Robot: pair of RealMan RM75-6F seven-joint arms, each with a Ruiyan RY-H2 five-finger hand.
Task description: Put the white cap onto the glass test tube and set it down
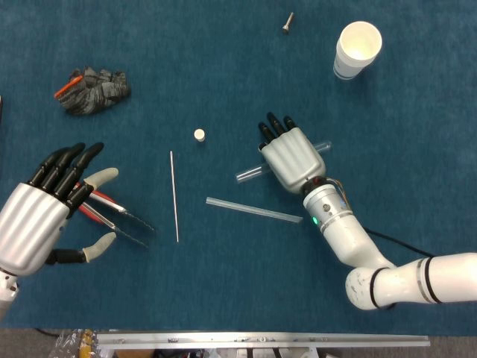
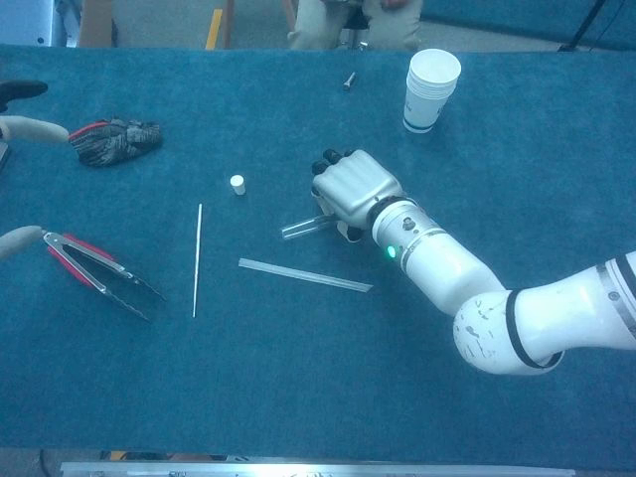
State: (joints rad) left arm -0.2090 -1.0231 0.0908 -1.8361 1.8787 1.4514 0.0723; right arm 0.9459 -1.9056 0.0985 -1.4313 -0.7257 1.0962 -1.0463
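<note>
Glass is lying under our right hand [image 1: 293, 157]: the glass test tube [image 1: 250, 174] is showing one end out to the left of the palm and the other tip past the far side, so the hand is covering its middle. We are resting palm-down over it on the blue counter [image 1: 223, 283], fingers pointing away from us; whether they are closing around the tube we cannot tell, since the back of the hand is hiding the underside in both views. The tube seems to be lying flat on the counter, not lifted.

We are judging the task as barely begun. The white cap [image 1: 199, 134] is sitting by itself on the counter, apart from the tube, up and to the left of its exposed end, and nothing is touching it. Capping and setting down are both remaining.

Our left hand [image 1: 41, 212] is hovering open at the near-left edge, fingers spread, holding nothing, well apart from cap and tube.
</note>
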